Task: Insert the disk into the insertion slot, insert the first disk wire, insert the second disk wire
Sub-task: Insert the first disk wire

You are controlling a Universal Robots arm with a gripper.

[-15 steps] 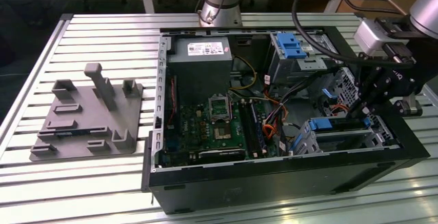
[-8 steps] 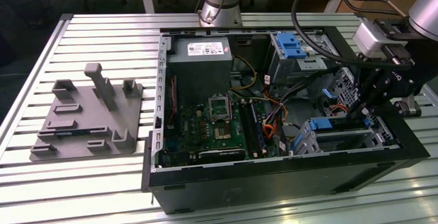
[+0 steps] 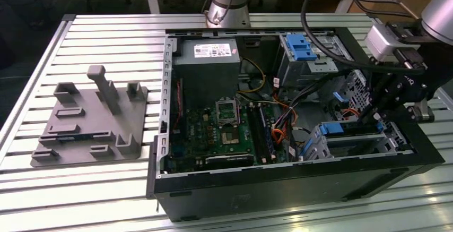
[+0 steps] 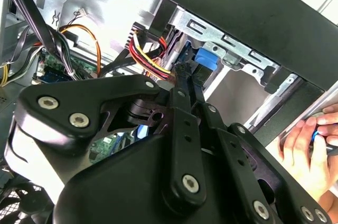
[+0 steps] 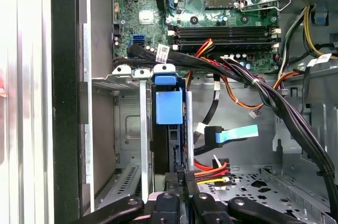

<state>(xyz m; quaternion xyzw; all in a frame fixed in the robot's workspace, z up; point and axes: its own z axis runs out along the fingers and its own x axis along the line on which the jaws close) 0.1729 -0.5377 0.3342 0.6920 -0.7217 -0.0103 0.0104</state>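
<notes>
The disk [image 5: 169, 106] stands edge-on in its blue carrier inside the insertion slot [image 5: 129, 129], a silver perforated cage at the case's front corner [image 3: 357, 139]. My gripper [image 5: 182, 177] reaches down into the case just behind the disk [image 4: 203, 60]. Its fingers are pressed together on the black connector of a red, yellow and black disk wire [image 5: 210, 170], held at the disk's rear end [image 4: 153, 60]. A second disk wire [image 5: 235, 132], flat and blue with a black plug, hangs loose beside the cage. In the exterior view the gripper [image 3: 373, 116] dips in over the cage.
The motherboard [image 3: 234, 131], a grey power-supply box [image 3: 207, 62] and a taller bay with a blue latch [image 3: 301, 49] sit in the open case. Thick black cable bundles [image 5: 274, 97] cross beside the cage. A person's hand [image 4: 306, 142] rests outside the case wall. A grey fixture [image 3: 92, 120] lies on the table.
</notes>
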